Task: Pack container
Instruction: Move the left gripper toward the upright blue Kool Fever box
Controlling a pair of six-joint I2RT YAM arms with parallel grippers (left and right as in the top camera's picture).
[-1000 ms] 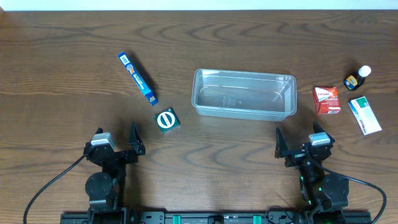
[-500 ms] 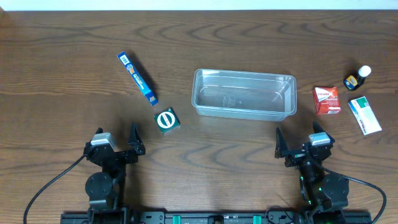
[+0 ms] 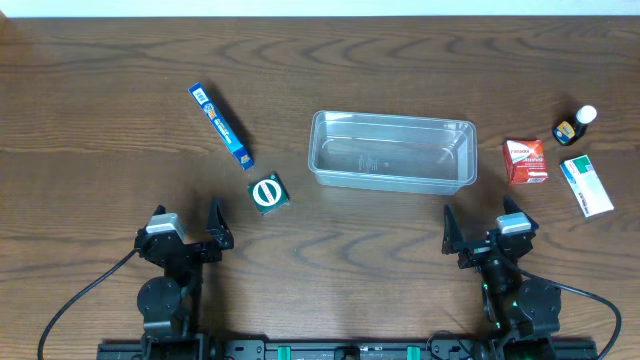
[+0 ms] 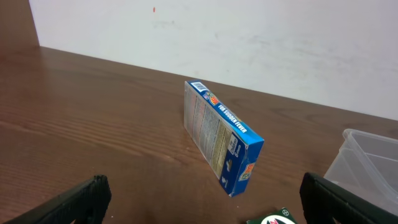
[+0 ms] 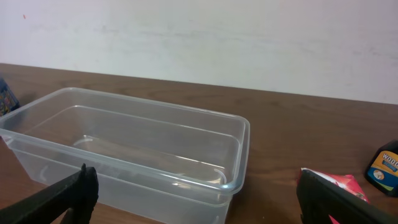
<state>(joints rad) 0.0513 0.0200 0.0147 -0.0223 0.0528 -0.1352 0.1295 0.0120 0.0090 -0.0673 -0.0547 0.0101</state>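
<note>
The clear plastic container (image 3: 391,150) stands empty at the table's middle and fills the right wrist view (image 5: 124,149). A long blue box (image 3: 220,124) lies to its left and stands on edge in the left wrist view (image 4: 221,137). A green box with a white circle (image 3: 267,193) lies near it, its corner showing in the left wrist view (image 4: 273,219). A red box (image 3: 525,161), a white and green box (image 3: 586,186) and a small bottle (image 3: 574,126) lie to the right. My left gripper (image 3: 190,235) and right gripper (image 3: 484,232) are open and empty near the front edge.
The red box's corner (image 5: 339,186) and the small bottle (image 5: 384,168) show at the right of the right wrist view. A white wall runs behind the table's far edge. Cables trail from both grippers at the front.
</note>
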